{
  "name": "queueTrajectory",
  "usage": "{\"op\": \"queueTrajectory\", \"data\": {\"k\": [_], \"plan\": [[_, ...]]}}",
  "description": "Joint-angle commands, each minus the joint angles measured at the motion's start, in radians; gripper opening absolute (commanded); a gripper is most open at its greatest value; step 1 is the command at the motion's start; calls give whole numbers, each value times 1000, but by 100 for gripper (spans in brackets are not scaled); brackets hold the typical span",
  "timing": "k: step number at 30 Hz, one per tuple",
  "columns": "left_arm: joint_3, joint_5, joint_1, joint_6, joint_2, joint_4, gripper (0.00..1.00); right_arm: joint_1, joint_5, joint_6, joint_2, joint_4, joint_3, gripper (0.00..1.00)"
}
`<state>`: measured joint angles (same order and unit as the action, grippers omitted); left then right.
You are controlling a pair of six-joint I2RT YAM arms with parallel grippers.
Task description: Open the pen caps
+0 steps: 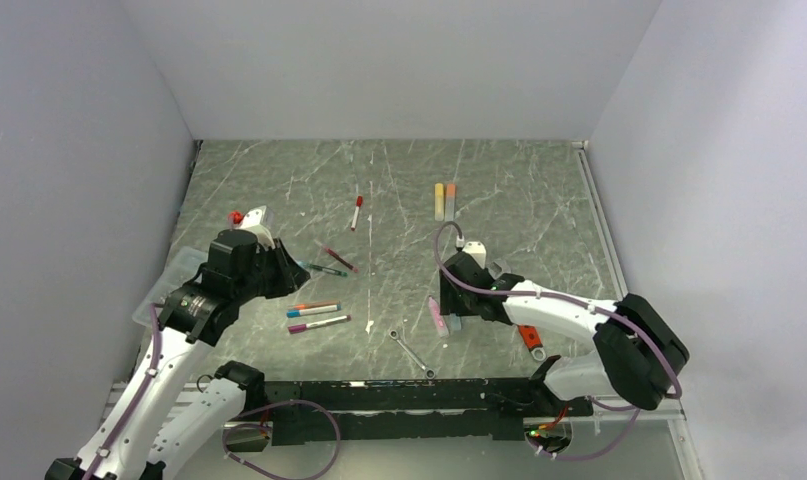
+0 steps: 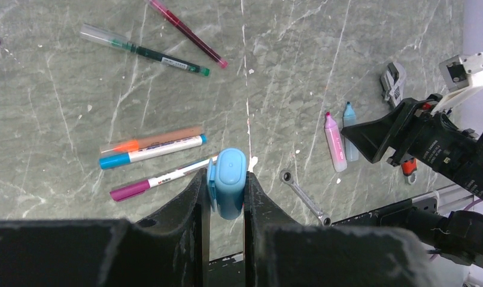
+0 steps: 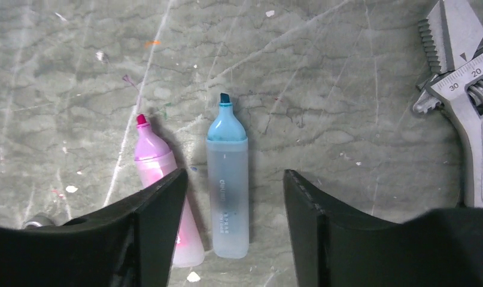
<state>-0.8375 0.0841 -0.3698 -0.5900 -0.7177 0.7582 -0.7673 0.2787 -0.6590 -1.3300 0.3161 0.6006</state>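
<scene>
My left gripper (image 2: 225, 174) is shut on a light blue pen cap (image 2: 230, 179), held above the table with its rounded end pointing away from the wrist. My right gripper (image 3: 234, 174) is open, low over an uncapped blue highlighter (image 3: 227, 179) that lies flat between the fingers without touching them. An uncapped pink highlighter (image 3: 152, 156) lies just left of it, partly under the left finger. In the top view the left gripper (image 1: 289, 268) is at centre left and the right gripper (image 1: 449, 290) is at centre right.
Orange-capped (image 2: 149, 140), blue-capped (image 2: 149, 152) and purple-capped (image 2: 158, 179) markers lie below the left gripper. A green pen (image 2: 146, 51) and a red pen (image 2: 188, 33) lie farther off. A small wrench (image 2: 304, 197), a red-handled adjustable wrench and yellow and orange highlighters (image 1: 444, 200) are around.
</scene>
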Motion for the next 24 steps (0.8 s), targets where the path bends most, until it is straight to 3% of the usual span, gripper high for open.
{"op": "queueTrajectory", "data": {"k": [1, 4, 6, 11, 16, 19, 24], "plan": [[4, 14, 4, 1, -6, -22, 0, 6, -3, -29, 78, -14, -4, 69], [13, -12, 3, -12, -10, -18, 0, 26, -102, -32, 120, -85, -39, 89], [16, -57, 3, -31, -16, -3, 0, 52, -178, -43, 126, -124, -61, 94], [-2, -228, 3, -68, -89, 34, 0, 78, -246, -64, 107, -176, -95, 97], [-50, -412, 39, -49, -317, 16, 0, 82, -230, -77, 156, -185, -105, 99], [-63, -440, 117, -23, -458, -28, 0, 82, -178, -61, 206, -141, -73, 100], [-87, -375, 297, -29, -633, -62, 1, 85, -65, -7, 230, -54, 47, 100]]}}
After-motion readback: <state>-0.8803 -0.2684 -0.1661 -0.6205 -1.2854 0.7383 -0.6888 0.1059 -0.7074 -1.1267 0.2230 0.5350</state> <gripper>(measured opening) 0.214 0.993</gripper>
